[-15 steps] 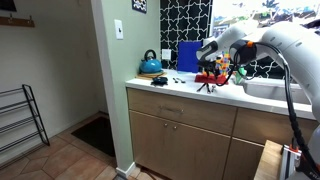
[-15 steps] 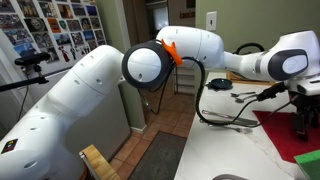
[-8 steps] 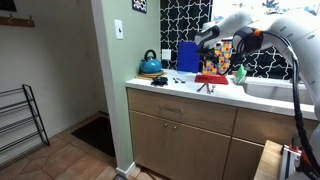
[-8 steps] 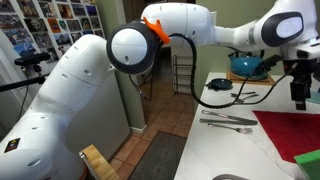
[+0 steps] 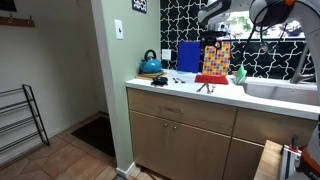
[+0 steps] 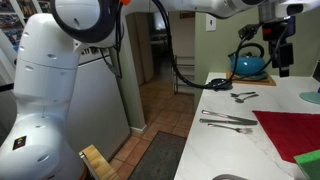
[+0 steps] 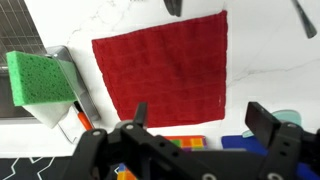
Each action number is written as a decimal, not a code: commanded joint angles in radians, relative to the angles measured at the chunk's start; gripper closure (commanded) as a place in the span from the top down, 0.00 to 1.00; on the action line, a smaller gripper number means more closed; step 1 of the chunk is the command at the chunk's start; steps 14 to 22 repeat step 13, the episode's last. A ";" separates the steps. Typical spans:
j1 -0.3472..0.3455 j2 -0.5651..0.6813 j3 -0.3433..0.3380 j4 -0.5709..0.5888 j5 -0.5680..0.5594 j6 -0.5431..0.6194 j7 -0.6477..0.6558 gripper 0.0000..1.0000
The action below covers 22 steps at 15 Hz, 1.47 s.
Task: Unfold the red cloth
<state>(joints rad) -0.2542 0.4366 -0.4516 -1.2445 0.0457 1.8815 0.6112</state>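
The red cloth lies spread flat in a single layer on the white counter, seen from above in the wrist view. It also shows in both exterior views. My gripper is open and empty, with both fingers spread wide high above the cloth's edge. In an exterior view it hangs well above the counter, touching nothing. In an exterior view it sits near the top of the picture.
A green sponge lies beside the cloth by the sink. Cutlery lies on the counter. A teal kettle, a blue board and a multicoloured board stand at the back.
The arm has moved up and across from the counter, lifting the open gripper away from the red cloth. The cloth stays flat on the counter.
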 commanded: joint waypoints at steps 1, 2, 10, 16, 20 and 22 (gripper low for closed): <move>0.056 -0.224 0.018 -0.241 -0.040 0.011 -0.166 1.00; 0.066 -0.269 0.022 -0.284 -0.044 0.014 -0.211 1.00; 0.015 -0.451 0.099 -0.463 -0.027 -0.005 -0.491 1.00; 0.002 -0.471 0.108 -0.476 -0.027 -0.005 -0.504 1.00; 0.002 -0.471 0.108 -0.476 -0.027 -0.005 -0.504 1.00; 0.002 -0.471 0.108 -0.476 -0.027 -0.005 -0.504 1.00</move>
